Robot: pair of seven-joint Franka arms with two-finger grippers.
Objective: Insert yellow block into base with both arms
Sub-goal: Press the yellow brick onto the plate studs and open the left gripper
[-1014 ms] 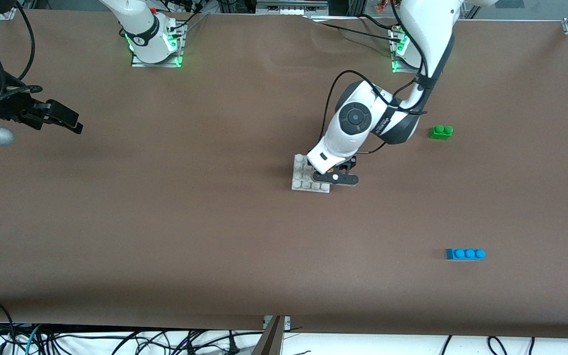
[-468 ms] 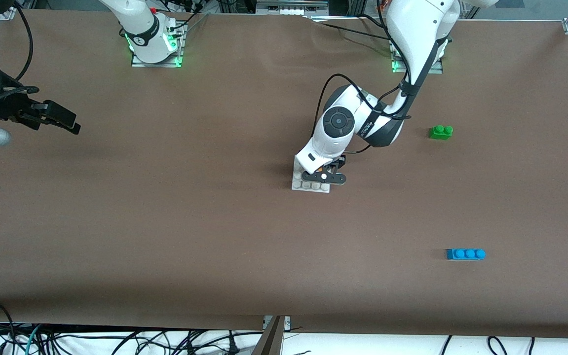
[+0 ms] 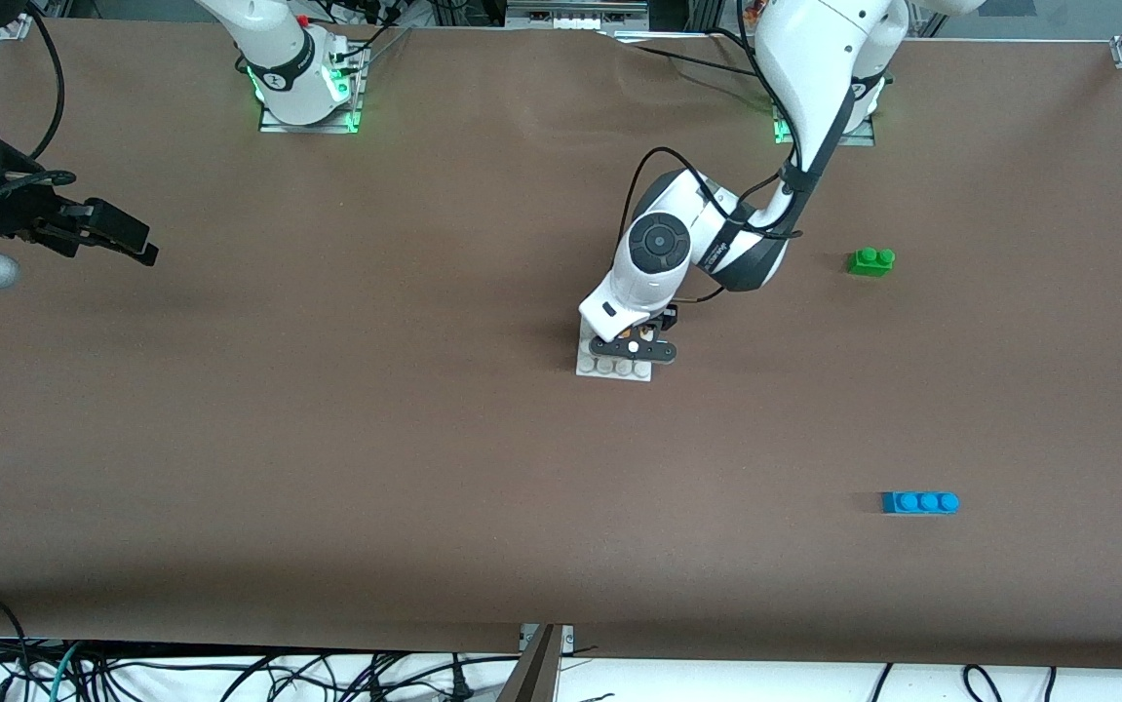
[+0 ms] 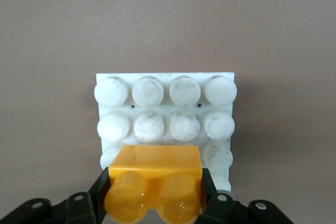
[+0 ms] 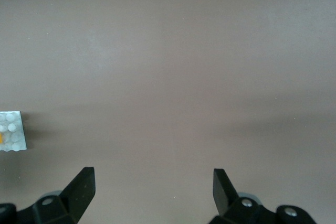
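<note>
Clamped between the black fingers of the left gripper, the yellow block hangs over the base, studs pointing back toward the wrist camera. From that wrist view the brick covers part of the white plate's stud rows nearest the hand, while two full rows of four studs lie clear past it. Whether the brick already touches the studs under it cannot be told from either view. The base sits flat on the brown table, directly under the left gripper, and carries nothing else on its pegs.

Well off toward the right arm's end of the table, the right gripper waits above bare brown surface, its fingers spread wide and holding nothing.

A green brick lies apart from the left gripper, toward the left arm's end; a blue brick lies closer to the front camera than the green one.
</note>
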